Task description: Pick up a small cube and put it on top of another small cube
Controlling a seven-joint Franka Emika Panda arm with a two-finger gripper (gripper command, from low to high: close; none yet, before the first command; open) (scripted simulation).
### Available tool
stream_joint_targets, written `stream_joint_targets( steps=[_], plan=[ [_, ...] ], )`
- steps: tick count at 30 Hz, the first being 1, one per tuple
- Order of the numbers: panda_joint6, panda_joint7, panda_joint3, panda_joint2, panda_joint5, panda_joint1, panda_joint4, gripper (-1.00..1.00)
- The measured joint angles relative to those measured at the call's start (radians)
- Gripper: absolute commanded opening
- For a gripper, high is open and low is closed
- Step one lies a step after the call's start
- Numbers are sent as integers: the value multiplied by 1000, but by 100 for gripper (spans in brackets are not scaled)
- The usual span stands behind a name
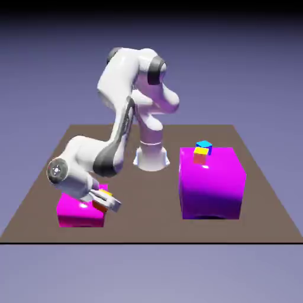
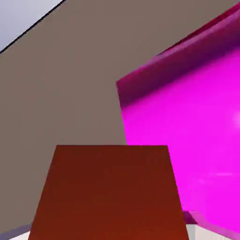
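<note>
The small cube (image 1: 101,203), orange with brown-orange sides, shows at the right edge of the low magenta block (image 1: 76,212) on the exterior view's left. My gripper (image 1: 108,205) is tilted down over that block and shut on the cube. In the hand view the cube's brown-orange face (image 2: 110,192) fills the lower middle between the fingertips (image 2: 210,232). My gripper (image 2: 111,234) is mostly hidden behind it. The green-topped small cube is not visible in either view.
A tall magenta block (image 1: 211,186) stands on the exterior view's right, with a blue-topped cube (image 1: 204,144) and a yellow-topped, red-sided cube (image 1: 200,155) on its top. In the hand view, a magenta face (image 2: 187,136) looms right over the brown table (image 2: 70,79).
</note>
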Motion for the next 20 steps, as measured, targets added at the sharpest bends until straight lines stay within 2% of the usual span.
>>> stream_joint_targets(
  steps=[13, 17, 18, 20],
  plan=[
    [-84, -62, -422, -132, 183, -16, -114, -100],
    [62, -87, -402, -121, 217, 16, -259, -100],
    [73, -89, -401, -120, 220, 18, -270, 100],
    [73, -89, -401, -120, 218, 18, -270, 100]
  ],
)
